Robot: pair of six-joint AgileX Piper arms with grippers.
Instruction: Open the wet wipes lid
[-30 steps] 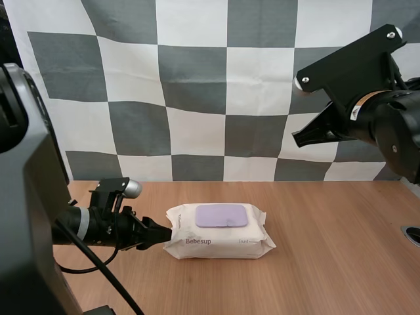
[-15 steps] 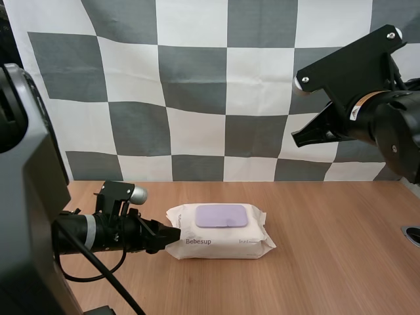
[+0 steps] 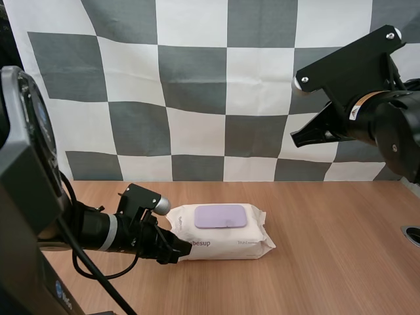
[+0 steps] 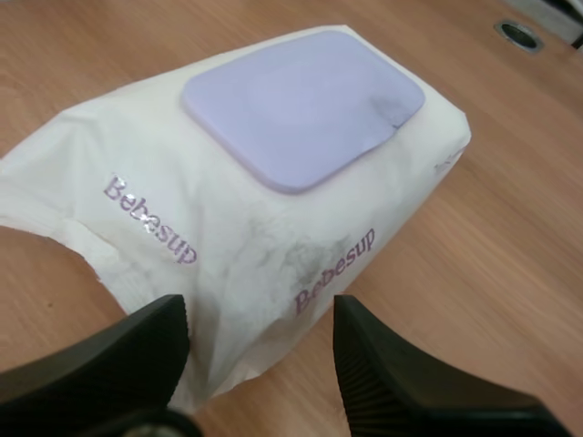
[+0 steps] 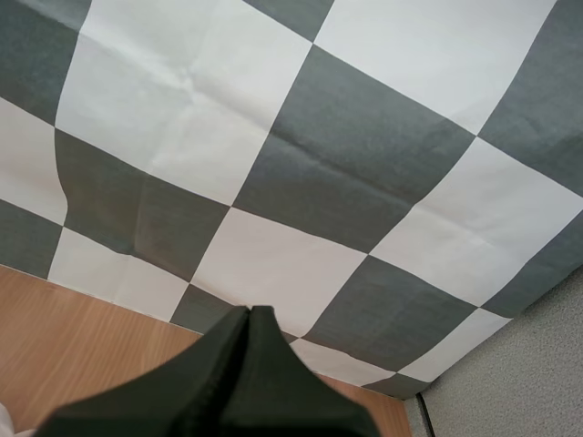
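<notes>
on the wooden table (image 3: 328,262) the wet wipes pack (image 3: 220,233) lies flat, with its lilac lid (image 3: 221,216) closed. the left gripper (image 4: 260,314) is low at the pack's near left corner, fingers apart. the right gripper (image 3: 296,139) hangs high over the table, fingers pressed together.
</notes>
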